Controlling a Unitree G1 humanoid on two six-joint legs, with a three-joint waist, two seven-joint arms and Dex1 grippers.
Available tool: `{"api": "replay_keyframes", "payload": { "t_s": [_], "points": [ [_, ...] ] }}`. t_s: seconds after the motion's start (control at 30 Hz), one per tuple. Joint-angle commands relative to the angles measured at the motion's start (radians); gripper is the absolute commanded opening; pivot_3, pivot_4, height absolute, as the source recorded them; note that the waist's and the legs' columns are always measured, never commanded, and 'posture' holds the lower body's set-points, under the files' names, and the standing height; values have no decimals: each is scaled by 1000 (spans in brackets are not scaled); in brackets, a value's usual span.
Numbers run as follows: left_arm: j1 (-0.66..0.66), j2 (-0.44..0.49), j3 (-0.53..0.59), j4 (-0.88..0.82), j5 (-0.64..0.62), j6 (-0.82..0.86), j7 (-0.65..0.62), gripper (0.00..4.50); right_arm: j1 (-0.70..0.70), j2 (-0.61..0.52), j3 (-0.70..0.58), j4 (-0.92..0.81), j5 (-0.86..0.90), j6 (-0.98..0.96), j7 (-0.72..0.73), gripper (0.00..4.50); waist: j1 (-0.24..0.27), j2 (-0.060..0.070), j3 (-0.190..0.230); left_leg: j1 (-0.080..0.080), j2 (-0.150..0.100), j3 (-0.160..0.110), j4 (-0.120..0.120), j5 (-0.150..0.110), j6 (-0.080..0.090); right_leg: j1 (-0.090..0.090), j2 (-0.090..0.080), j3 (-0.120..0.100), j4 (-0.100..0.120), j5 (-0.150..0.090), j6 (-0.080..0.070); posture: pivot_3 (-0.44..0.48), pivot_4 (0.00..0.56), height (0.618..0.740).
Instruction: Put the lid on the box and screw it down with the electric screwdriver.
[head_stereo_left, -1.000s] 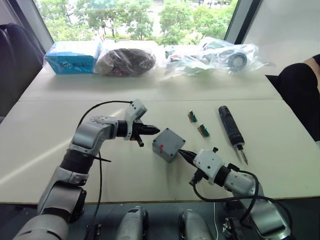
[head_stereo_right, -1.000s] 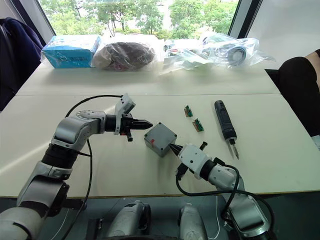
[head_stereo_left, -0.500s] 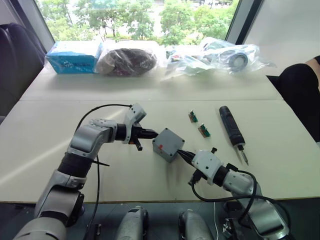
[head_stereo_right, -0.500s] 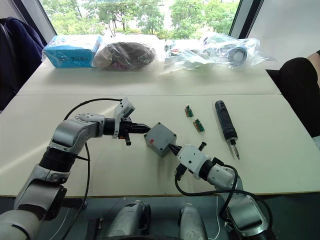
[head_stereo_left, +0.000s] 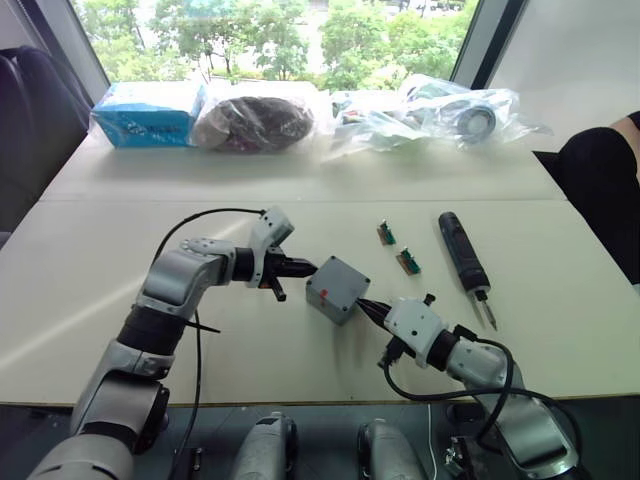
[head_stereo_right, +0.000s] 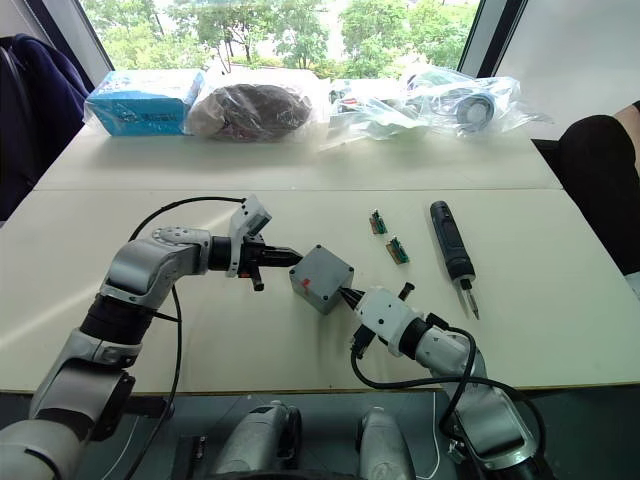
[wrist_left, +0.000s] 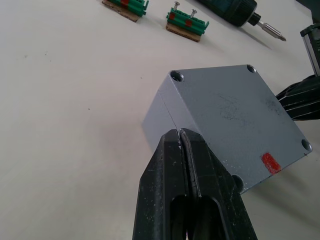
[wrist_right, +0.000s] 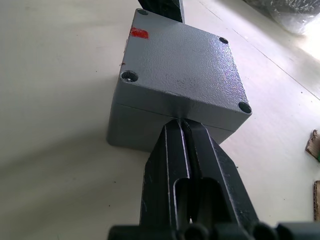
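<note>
Far left, back of desk (head_stereo_left: 90, 290): a blue carton (head_stereo_left: 145, 112) in clear wrap, beside it a dark bundle (head_stereo_left: 255, 122) bagged in plastic. Further along the back edge lay several clear plastic bags (head_stereo_left: 430, 115) holding small parts.

Left gripper (head_stereo_left: 308, 268): extended toward the middle of the desk, fingers (wrist_left: 187, 190) pressed together with nothing between them. Their tips touched the left side wall of the box (head_stereo_left: 338, 290), at the seam just under the lid (wrist_left: 235, 117).

Box: grey, sat near the middle of the desk's front half, turned corner-on to the robot, wedged between the two grippers. The lid was already seated on top, its edges flush with the walls. It carried a recessed screw hole at each corner and a small red mark (wrist_left: 270, 163) near one corner. Whether any screws were in the holes could not be told.

Right gripper (head_stereo_left: 366, 307): reached in from the lower right, fingers (wrist_right: 192, 165) closed against each other, empty. Their tips met the box's near-right wall at the line under the lid, opposite the left gripper.

Right of the box: two small green parts (head_stereo_left: 386, 233) lay on the desk near one another, apart from the box, between it and the electric screwdriver (head_stereo_left: 463, 253).

Electric screwdriver: black, lay flat on the desk well to the right of the box, metal bit pointing toward the robot's edge, touched by neither gripper.

Far right edge: a person's dark sleeve (head_stereo_left: 600, 175).
</note>
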Motion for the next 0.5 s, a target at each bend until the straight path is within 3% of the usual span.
{"api": "replay_keyframes", "payload": {
  "t_s": [0.03, 0.3, 0.5],
  "points": [
    [-12, -7, -3, -13, -3, -24, -8, 0, -5, 2, -14, -43, 17, 0, 2, 15, 0, 0, 0, 0, 0, 0, 0, 0, 0, 0, 0, 0, 0, 0, 0, 0, 150, 740],
    [-43, -18, 26, 113, 39, -120, 38, 0, 8, -2, -3, -24, 23, 25, 13, 15, 0, 0, 0, 0, 0, 0, 0, 0, 0, 0, 0, 0, 0, 0, 0, 0, 150, 740],
    [27, -7, -32, 40, 38, -99, -9, 0, -56, 8, 8, 45, 0, 32, 0, 15, -2, 0, 0, 0, 0, 1, 0, 0, 0, 0, 0, 0, 0, 0, 0, 0, 150, 740]
  ]
}}
